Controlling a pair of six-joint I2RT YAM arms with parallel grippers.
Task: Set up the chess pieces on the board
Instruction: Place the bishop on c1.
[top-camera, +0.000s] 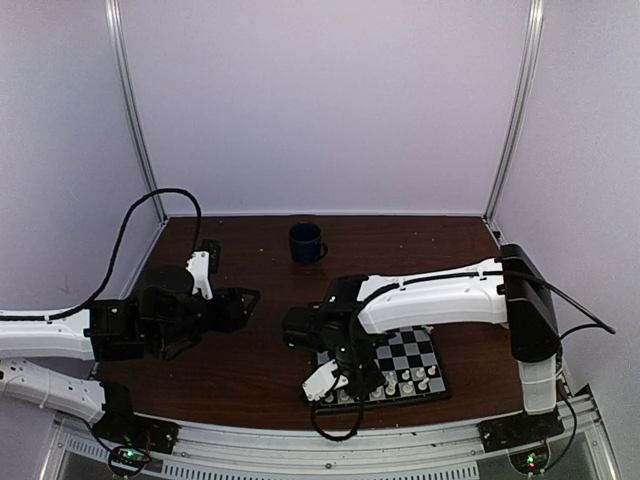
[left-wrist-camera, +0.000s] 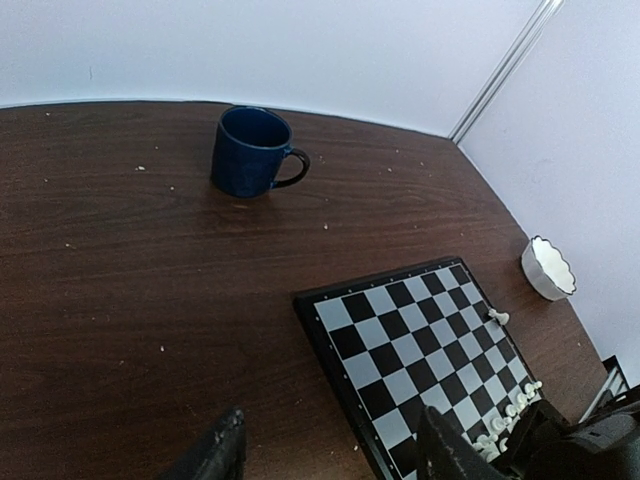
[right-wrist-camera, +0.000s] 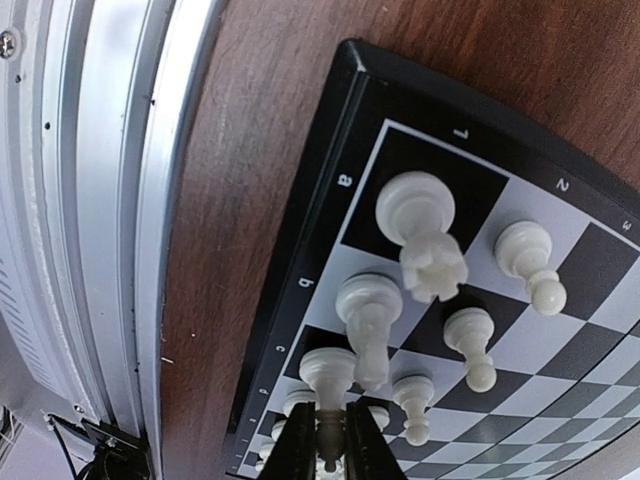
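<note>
**A:** The chess pieces, where have they got to?

**B:** Most are crowded along the near edge of the board, which lies on the right side of the table. One lone piece stands apart, near the side facing the white bowl.

**A:** And the right gripper?

**B:** Low over the board's near left corner, jaws narrow, pinched on a slim piece.

**A:** The left gripper?

**B:** Over bare wood, well apart from the board, jaws partly open. A blue mug sits near the back wall.
</note>
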